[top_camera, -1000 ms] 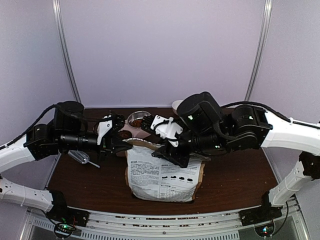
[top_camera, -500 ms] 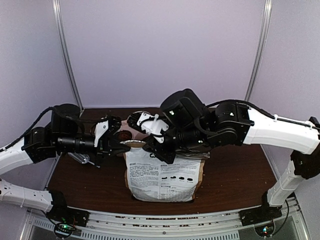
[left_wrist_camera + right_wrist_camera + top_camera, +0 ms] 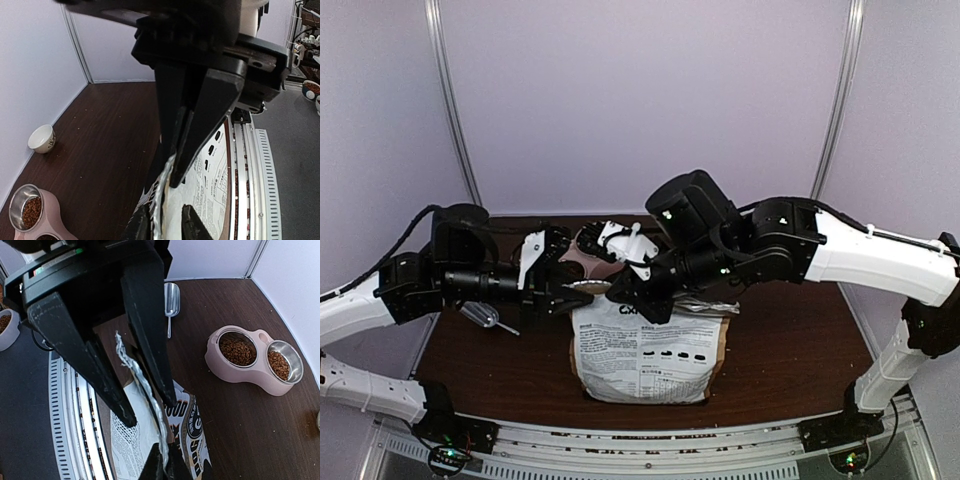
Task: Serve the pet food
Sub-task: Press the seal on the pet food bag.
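The white-and-kraft printed bag [image 3: 645,355] stands upright at the table's middle, and its silver-lined top edge [image 3: 135,372] is pressed flat. The kibble inside it is hidden. My right gripper [image 3: 638,300] is shut on that top edge; in the right wrist view its fingers [image 3: 165,462] pinch the silver strip. My left gripper [image 3: 578,297] is open and straddles the same edge a little further left, with the strip between its fingers [image 3: 164,214]. Brown kibble lies in both bowls of the pink feeder [image 3: 215,365].
The metal scoop [image 3: 171,297] lies on the table left of the bag, also in the top view [image 3: 480,315]. A small white cup [image 3: 41,138] stands by the back wall. The feeder [image 3: 582,255] sits behind the bag, under the arms.
My right gripper has slid left along the bag's top edge towards the left gripper. The left gripper has edged slightly right. The bag stays upright.
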Controlling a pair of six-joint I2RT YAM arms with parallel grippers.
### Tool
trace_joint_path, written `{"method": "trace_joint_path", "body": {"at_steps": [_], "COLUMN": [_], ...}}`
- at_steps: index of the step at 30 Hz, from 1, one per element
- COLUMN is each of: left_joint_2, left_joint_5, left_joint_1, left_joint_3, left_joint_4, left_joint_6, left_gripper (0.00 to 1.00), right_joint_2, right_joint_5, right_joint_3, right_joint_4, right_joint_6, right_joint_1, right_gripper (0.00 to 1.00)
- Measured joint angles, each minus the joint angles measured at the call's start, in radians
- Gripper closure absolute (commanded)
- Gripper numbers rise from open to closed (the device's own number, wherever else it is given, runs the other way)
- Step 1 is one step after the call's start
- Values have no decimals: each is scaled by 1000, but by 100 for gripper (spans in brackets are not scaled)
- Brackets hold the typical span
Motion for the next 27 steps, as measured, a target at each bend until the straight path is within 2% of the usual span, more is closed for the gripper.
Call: {"method": "trace_joint_path", "body": {"at_steps": [3, 10, 17, 21, 27], "left_joint_2": [22, 40, 45, 43, 29], "left_joint_5": [11, 24, 27, 26, 19], "left_joint_1": [0, 0, 0, 0, 0], "left_joint_3": [0, 0, 0, 0, -13], "left_joint_4": [17, 54, 60, 60, 66], "left_joint_6": [-1, -12, -15, -18, -19], "left_gripper": [81, 100, 100, 100, 100], "right_joint_2": [0, 0, -1, -1, -6], "right_joint_5": [-14, -31, -31, -22, 32], "right_joint_3": [0, 0, 0, 0, 0], "right_joint_4": [0, 0, -2, -5, -12], "right_joint_6": [6, 9, 10, 6, -11], "right_joint_1": [-3, -8, -13, -13, -13], "right_gripper": [100, 100, 100, 85, 80]}}
